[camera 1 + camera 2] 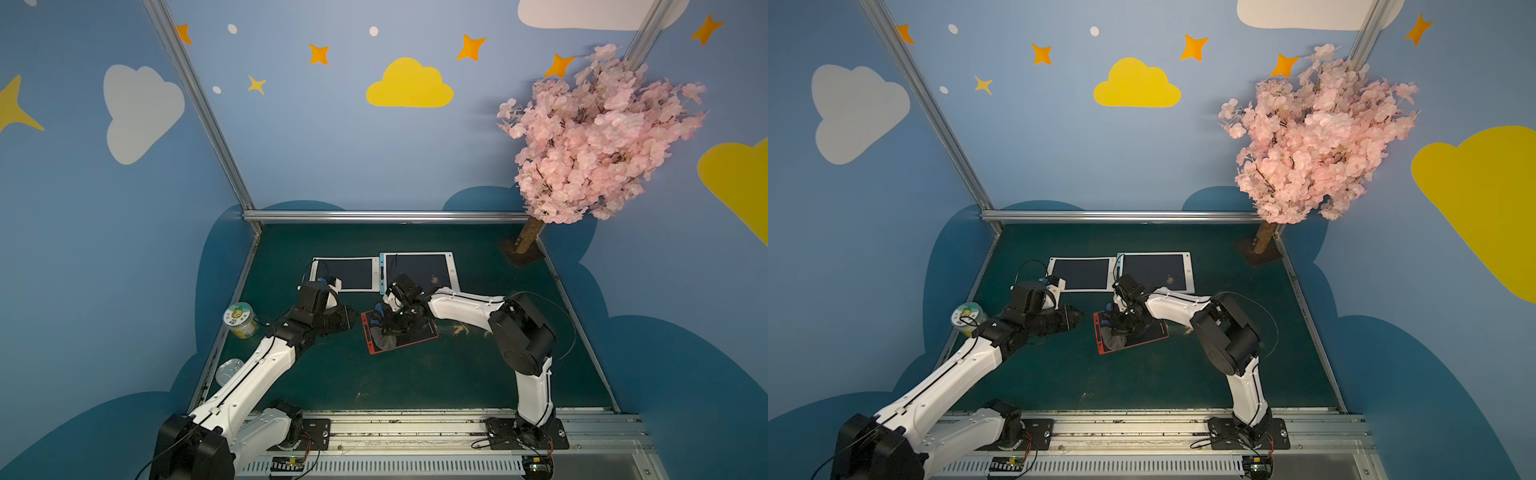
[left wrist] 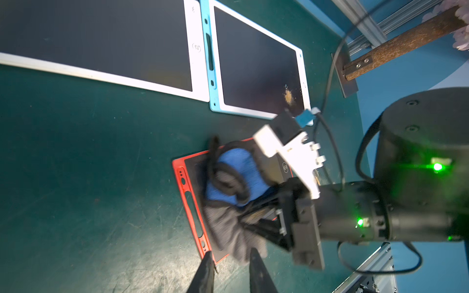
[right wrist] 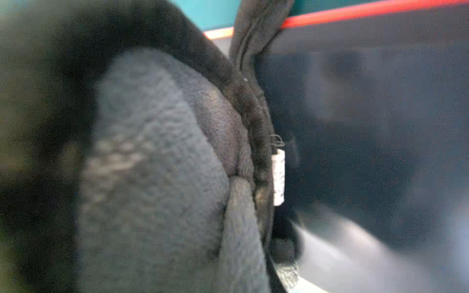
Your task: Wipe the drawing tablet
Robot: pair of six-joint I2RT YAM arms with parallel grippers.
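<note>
- Three tablets lie on the green mat (image 1: 415, 382) in both top views. A white tablet (image 1: 345, 272) and a blue tablet (image 1: 419, 268) sit side by side at the back. The red tablet (image 1: 417, 334) lies askew near the middle.
- Also in both top views, a grey and blue cloth (image 1: 384, 338) is bunched on the end of the red tablet (image 1: 1148, 332) nearer the left arm. The right gripper (image 1: 397, 324) points down onto the cloth and is clamped on it. The left gripper (image 1: 351, 318) is just beside that same end of the red tablet, not touching it. A jar (image 1: 241, 320) stands at the mat's left edge and a pink tree (image 1: 594, 133) in the far right corner.
- Left wrist view: the left gripper (image 2: 231, 253) has its two fingers (image 2: 205, 271) a little apart with nothing between them, tips near a corner of the red tablet (image 2: 189, 182). The right gripper (image 2: 251, 210) has its jaws closed on the folds of the cloth (image 2: 228, 228), which rests on the dark screen. Brown crumbs (image 2: 288, 96) lie on the blue tablet (image 2: 253, 63).
- Right wrist view: much is blurred. The grey cloth (image 3: 157, 165) fills most of it, with a white tag (image 3: 278, 177) at its seam. The red tablet (image 3: 368, 114) shows beyond, its red frame along one edge. The jaws are probably hidden under the fabric.
</note>
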